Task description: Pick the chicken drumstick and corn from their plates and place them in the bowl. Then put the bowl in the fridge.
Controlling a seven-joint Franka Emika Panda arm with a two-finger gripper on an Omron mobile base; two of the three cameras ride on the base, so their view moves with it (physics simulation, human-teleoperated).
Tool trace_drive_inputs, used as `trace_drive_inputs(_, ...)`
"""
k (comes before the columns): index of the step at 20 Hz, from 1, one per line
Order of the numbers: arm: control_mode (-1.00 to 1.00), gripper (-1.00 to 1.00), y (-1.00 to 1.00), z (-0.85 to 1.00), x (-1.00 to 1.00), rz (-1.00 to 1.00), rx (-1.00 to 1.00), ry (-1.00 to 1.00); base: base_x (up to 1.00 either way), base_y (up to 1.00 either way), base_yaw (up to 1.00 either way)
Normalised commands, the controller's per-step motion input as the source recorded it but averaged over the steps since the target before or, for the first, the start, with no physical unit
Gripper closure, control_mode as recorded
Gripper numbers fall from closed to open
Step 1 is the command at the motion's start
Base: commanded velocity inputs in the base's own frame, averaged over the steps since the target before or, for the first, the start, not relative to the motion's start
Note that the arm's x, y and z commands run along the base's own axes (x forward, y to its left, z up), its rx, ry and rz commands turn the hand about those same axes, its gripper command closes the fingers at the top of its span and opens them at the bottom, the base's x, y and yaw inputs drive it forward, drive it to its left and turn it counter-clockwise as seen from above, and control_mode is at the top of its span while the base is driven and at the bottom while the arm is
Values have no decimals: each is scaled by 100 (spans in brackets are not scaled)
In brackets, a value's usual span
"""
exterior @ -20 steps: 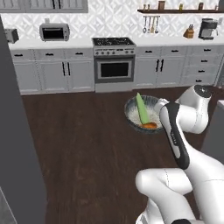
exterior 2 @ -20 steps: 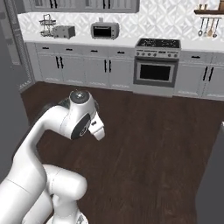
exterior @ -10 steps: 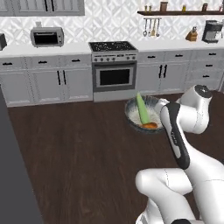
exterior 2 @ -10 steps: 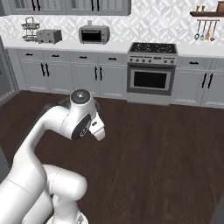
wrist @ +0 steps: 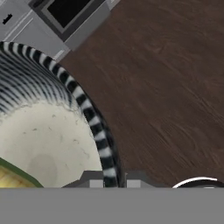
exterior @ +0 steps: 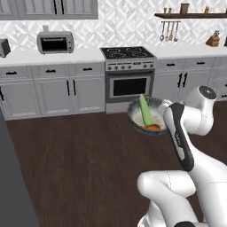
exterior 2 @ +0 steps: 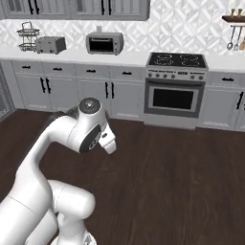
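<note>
Yellow-green and slim, the corn (exterior: 145, 111) leans inside the bowl (exterior: 135, 116), its long axis running from a raised tip at the upper left down toward the lower right, where it meets the small orange-brown chicken drumstick (exterior: 152, 127) lying at the bottom of the bowl. The bowl hangs in the air over the dark wood-plank floor (exterior: 80, 155), in front of the steel oven (exterior: 128, 84), carried at its right rim by the arm.

From the hand view the gripper (wrist: 114, 183) shows its 2 dark fingertips (wrist: 92, 180) closed on the bowl's rim, 1 inside the wall and 1 outside. That view also brings out the texture: a banded, dark-and-pale striped rim, fine ridges down the wall, a smooth pale grey speckled floor, and a wedge of the corn's green husk and yellow kernels at the lower left edge. The drumstick cannot be made out there.

The left base view gives the bowl's whole round shape and both foods. The right base view has the white arm's elbow in front, plus a toaster (exterior 2: 50, 44) and a microwave (exterior 2: 105, 43) on the white counter (exterior 2: 72, 53).
</note>
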Motion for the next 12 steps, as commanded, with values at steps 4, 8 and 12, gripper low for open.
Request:
trace_drive_inputs(4,100,100,0,0,0,0,0,0,100,44,9)
trace_drive_inputs(8,100,100,0,0,0,0,0,0,100,46,14)
trace_drive_inputs(12,100,100,0,0,0,0,0,0,100,40,24)
